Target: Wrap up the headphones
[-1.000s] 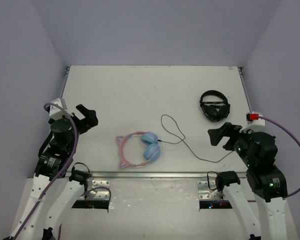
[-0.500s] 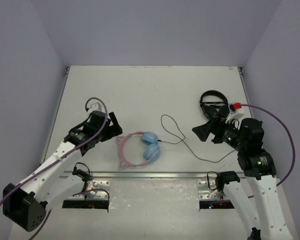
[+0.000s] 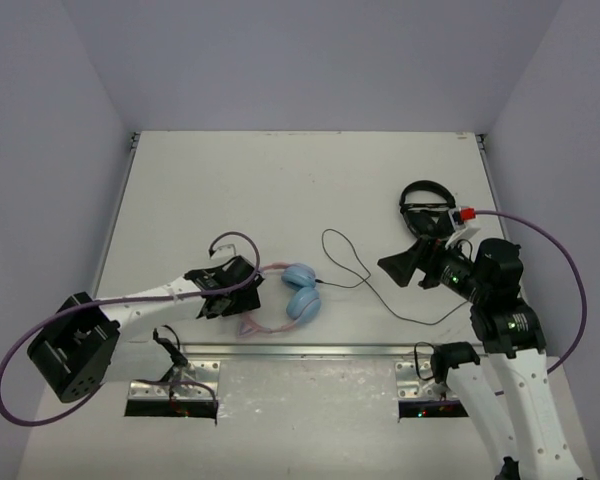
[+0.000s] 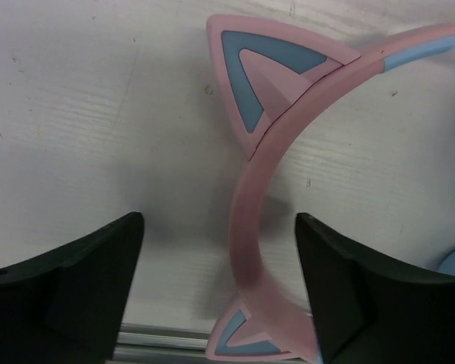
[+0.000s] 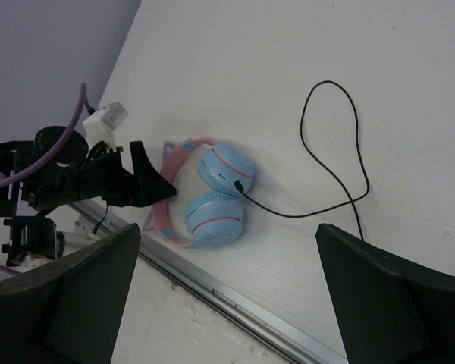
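White table [image 3: 280,180], left claw [image 4: 220,224] apart astride band of headphones [image 3: 285,295], seemingly not touching, right claw [image 3: 392,266] apart

- You're working over a white table [image 3: 280,180] with a faint wood-like grain and a few small scuffs.
- A metal rail [image 3: 310,349] runs along its near edge.
- Plain pale lavender walls close you in: back wall [image 3: 300,60], left wall [image 3: 40,150], right wall [image 3: 580,100].
- Your light is even and soft, and the shadows are faint.
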You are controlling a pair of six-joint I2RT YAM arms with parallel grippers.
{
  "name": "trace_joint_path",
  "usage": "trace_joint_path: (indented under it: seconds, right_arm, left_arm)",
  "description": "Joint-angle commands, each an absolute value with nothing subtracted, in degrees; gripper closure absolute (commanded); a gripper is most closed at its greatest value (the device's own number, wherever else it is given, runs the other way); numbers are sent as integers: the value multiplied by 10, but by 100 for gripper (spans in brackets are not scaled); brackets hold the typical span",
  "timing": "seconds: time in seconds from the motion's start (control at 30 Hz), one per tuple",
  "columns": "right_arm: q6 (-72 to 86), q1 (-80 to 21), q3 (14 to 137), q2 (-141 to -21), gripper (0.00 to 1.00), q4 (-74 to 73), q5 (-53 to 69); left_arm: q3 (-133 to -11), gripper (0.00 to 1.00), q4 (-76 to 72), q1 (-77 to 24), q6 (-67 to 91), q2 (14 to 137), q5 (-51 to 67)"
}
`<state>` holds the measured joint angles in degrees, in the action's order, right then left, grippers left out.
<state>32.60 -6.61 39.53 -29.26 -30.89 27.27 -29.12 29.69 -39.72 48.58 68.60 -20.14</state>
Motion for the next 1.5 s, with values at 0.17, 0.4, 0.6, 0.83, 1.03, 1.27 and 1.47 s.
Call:
trace_joint_path:
  seconds: [0.17, 0.4, 0.6, 0.83, 1.03, 1.27, 1.47]
  right_arm:
    - [327, -65, 391, -280, 1, -269, 281]
    - [373, -65, 332, -283, 1, -139, 341]
    - [442, -65, 200, -296, 1, 196, 466]
    - [403, -65, 200, -429, 1, 386, 549]
    - [300, -103, 235, -501, 1, 363, 500]
    - [241, -232, 272, -620, 8, 401, 401]
    - [289, -238, 312, -738, 29, 490, 355]
  left_arm:
    - [-262, 62, 201, -425, 516, 744, -212]
    - [-350, 100, 352, -457, 537, 675, -304]
    - [-504, 100, 510, -457, 504, 547, -410]
    - [-691, 100, 573, -457, 389, 539, -458]
    - [-829, 100, 577, -457, 334, 562, -433]
    - [-882, 100, 535, -457, 323, 578, -370]
    - [-910, 100, 510, -457, 326, 576, -327]
